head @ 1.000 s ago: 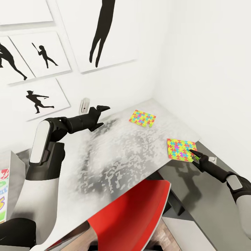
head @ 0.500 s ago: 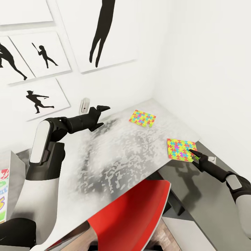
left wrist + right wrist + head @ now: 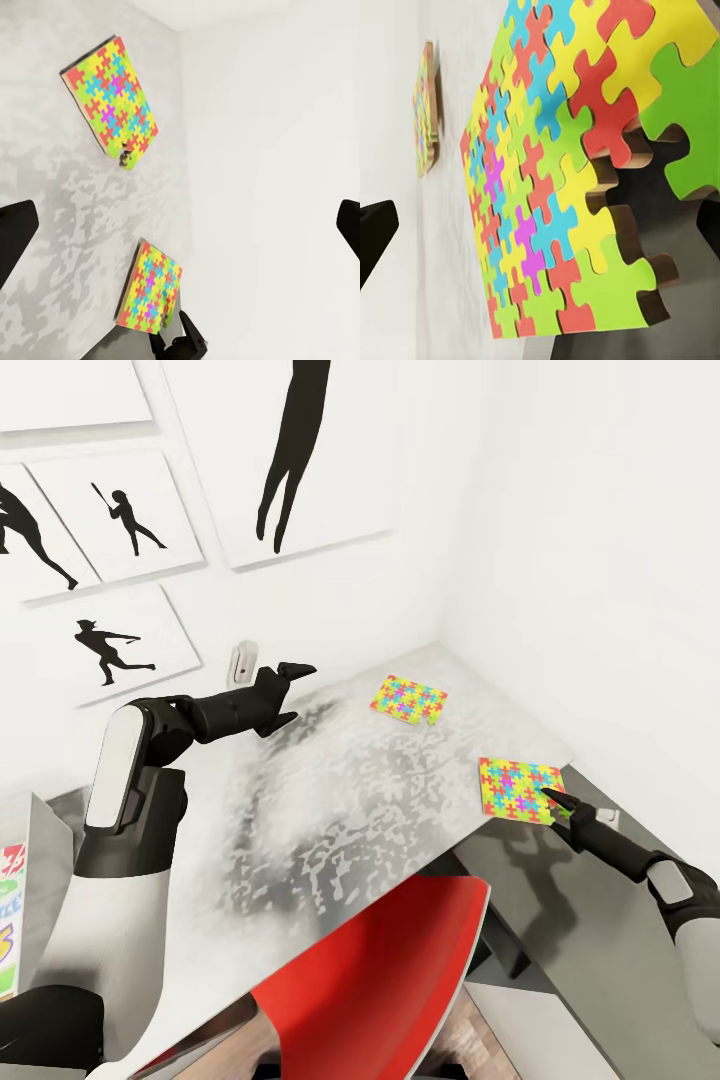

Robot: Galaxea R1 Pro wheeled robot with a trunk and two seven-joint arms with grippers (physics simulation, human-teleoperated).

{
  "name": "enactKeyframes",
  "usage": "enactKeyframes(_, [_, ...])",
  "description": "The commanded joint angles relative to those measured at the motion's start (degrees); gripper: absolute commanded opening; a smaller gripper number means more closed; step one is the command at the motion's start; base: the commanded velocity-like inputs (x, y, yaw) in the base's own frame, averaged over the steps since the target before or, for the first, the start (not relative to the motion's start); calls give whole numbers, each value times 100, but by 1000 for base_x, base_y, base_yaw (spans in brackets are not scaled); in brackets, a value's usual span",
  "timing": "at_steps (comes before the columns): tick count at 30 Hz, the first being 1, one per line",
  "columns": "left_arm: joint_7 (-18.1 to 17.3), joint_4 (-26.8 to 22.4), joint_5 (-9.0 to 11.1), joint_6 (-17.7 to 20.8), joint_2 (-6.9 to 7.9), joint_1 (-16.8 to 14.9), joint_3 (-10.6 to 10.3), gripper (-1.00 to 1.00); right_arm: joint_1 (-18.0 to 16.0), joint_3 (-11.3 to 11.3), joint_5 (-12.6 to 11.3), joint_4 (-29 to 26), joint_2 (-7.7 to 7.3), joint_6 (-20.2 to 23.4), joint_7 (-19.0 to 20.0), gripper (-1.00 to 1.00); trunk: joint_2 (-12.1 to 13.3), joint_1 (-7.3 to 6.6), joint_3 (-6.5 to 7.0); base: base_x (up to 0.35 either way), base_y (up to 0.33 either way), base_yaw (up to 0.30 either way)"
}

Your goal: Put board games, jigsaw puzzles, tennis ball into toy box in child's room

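Our right gripper (image 3: 556,803), jaws spread, sits at the near jigsaw puzzle's (image 3: 518,788) corner on the desk (image 3: 330,810); our left gripper (image 3: 290,682) hovers open above the desk's far left side

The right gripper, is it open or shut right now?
Open: the right gripper has its fingers apart at the near puzzle's edge, nothing clamped.

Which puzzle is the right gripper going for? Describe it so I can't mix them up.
On the pale table, two jigsaw puzzles lie near the right-hand wall. It is the nearer puzzle at the table's front edge, at the right gripper; the other puzzle lies farther back.
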Motion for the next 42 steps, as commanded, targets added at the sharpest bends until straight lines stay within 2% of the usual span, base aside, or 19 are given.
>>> enactKeyframes(1, [60, -4, 52, 3, -3, -6, 5, 100, -6, -25, -3, 4, 0, 34, 10, 100, -10, 3, -8, 0, 0, 66])
enactKeyframes(12, [60, -4, 52, 3, -4, -6, 5, 100, -1, -32, -10, 1, 0, 37, 9, 100, -10, 3, -8, 0, 0, 102])
enactKeyframes(25, [60, -4, 52, 3, -4, -6, 5, 100, 3, -41, -14, 1, -5, 38, 11, 100, -10, 3, -8, 0, 0, 14])
enactKeyframes(26, [60, -4, 52, 3, -4, -6, 5, 100, 3, -42, -14, 1, -6, 38, 11, -100, -10, 3, -8, 0, 0, 3])
enactKeyframes(42, [60, -7, 52, 3, -4, -6, 5, 100, 3, -36, -11, 1, -17, 38, 18, -100, -10, 3, -8, 0, 0, 0])
